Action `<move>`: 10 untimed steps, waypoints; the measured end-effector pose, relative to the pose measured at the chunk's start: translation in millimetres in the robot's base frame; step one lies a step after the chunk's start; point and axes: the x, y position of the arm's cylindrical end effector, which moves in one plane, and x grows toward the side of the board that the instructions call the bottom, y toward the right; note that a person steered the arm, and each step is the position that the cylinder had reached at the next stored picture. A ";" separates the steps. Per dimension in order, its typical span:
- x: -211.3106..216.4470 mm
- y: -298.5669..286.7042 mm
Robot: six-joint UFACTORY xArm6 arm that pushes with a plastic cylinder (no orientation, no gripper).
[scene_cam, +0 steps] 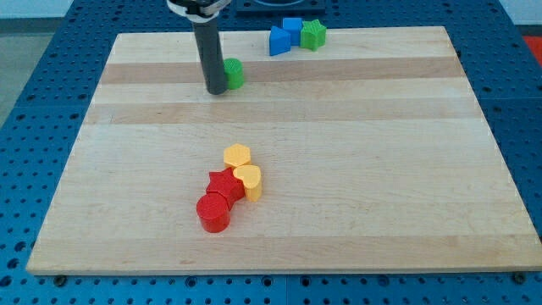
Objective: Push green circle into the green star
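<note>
The green circle [234,73] sits near the view's top, left of centre, partly hidden by my rod. My tip [216,90] rests on the board touching the circle's left side. The green star [314,34] stands at the top edge, well to the right of the circle, next to a blue cube [292,28].
A blue triangular block [278,41] lies just left of the blue cube. Near the middle-bottom, a cluster: yellow hexagon [238,156], yellow heart [248,180], red star [222,184], red cylinder [213,212]. The wooden board [406,169] is bounded by a blue frame.
</note>
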 end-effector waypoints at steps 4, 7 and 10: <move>-18.1 99.6; -28.9 44.7; -41.4 123.4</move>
